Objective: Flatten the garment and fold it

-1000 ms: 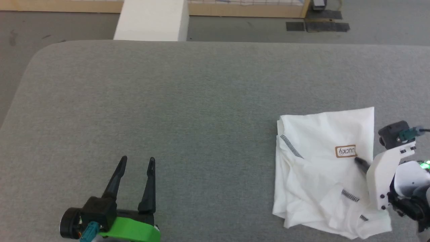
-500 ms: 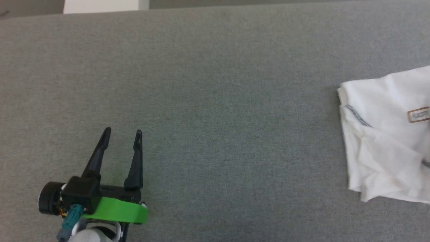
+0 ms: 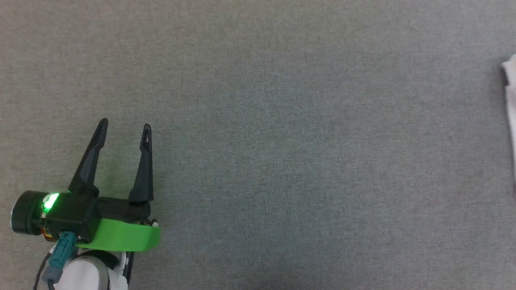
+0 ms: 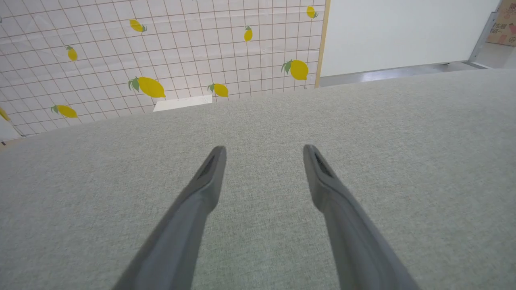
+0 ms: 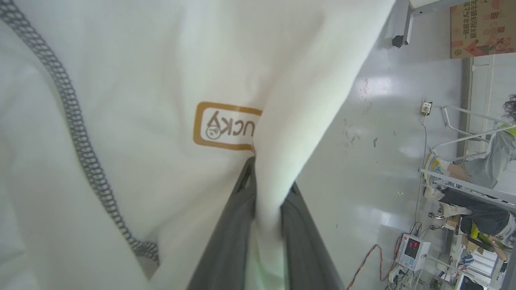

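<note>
My right gripper (image 5: 271, 173) pinches a garment (image 5: 141, 80) fold running along its fingers (image 5: 229, 233); long axis indiscernible. My left gripper (image 3: 125, 123) hangs spread over the grey table (image 3: 282, 141); lemon-print wall (image 4: 161, 48) beyond.

**Layout around the table**

The left gripper (image 3: 125, 123) sits over the near-left part of the table (image 3: 282, 141). Its fingers point toward the table's far edge, with bare table surface between them. The garment (image 3: 511, 100) shows at the table's right side in the head view, well apart from the left gripper. In the right wrist view, a fold of the garment sits between the two fingers of the right gripper (image 5: 271, 173), and the floor (image 5: 363, 169) lies beyond the cloth. In the left wrist view, a box (image 4: 182, 102) lies just past the table's far edge, with a wall panel (image 4: 181, 48) behind it.
</note>
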Robot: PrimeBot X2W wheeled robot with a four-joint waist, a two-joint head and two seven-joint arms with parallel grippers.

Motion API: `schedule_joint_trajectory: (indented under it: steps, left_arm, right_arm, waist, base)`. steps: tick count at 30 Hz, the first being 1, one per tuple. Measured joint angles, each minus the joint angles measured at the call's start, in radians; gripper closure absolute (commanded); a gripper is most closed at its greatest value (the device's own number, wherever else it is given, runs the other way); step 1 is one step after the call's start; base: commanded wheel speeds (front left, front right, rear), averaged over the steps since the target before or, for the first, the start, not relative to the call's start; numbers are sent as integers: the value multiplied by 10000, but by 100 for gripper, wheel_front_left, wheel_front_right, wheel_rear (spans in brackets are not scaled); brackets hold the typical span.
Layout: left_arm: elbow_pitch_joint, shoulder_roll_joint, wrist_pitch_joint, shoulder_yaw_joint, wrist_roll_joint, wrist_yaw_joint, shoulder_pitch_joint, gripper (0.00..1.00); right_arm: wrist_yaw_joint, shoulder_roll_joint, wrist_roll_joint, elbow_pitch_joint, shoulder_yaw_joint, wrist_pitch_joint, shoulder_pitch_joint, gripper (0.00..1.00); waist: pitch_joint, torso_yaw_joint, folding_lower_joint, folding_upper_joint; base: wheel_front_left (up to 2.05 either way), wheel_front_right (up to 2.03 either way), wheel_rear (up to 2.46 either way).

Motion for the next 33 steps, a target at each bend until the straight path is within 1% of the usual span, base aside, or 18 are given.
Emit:
schedule_joint_trajectory:
  steps: [4,9,16,21,22,24,25,31,33]
  left_arm:
    - [-263,111,134,21,56,6,-65,0]
    - [-577,244,259,40,86,6,-224,0]
    - [-782,339,428,59,142,23,-442,0]
    - [-794,343,428,59,142,102,-537,0]
    - [-794,343,428,56,142,104,-563,0]
    - [-779,343,424,44,140,105,-603,0]
    - [-759,343,410,36,140,105,-616,0]
    - [-458,320,8,-46,113,119,-701,0]
    - [-280,305,-105,-38,113,203,-699,0]
  right_arm:
    - [0,-192,-384,500,-128,-456,-260,100]
    - [0,-188,-738,1145,-299,-972,-663,100]
    - [0,224,-924,1960,-309,-1421,-1234,100]
    - [0,416,-1012,2600,-221,-1509,-1614,100]
    - [0,441,-1045,2740,-219,-1522,-1707,85]
    - [0,487,-1151,2955,-178,-1597,-1867,40]
    - [0,518,-1216,3047,-151,-1664,-1944,0]
    - [-2,654,-1409,3486,67,-1847,-2189,0]
    - [-2,683,-1444,3568,92,-1864,-2224,0]
  waist:
    - [383,-39,0,0]
    - [831,-57,0,0]
    - [1352,-14,1,0]
    - [1547,30,1,0]
    - [1567,39,1,0]
    - [1575,55,1,0]
    - [1562,58,1,0]
    - [1295,77,0,-1]
    - [1136,91,0,0]
  base:
    - [0,0,0]
    - [0,0,0]
    - [0,0,0]
    - [0,0,0]
    - [0,0,0]
    - [0,0,0]
    - [0,0,0]
    - [0,0,0]
    - [0,0,0]
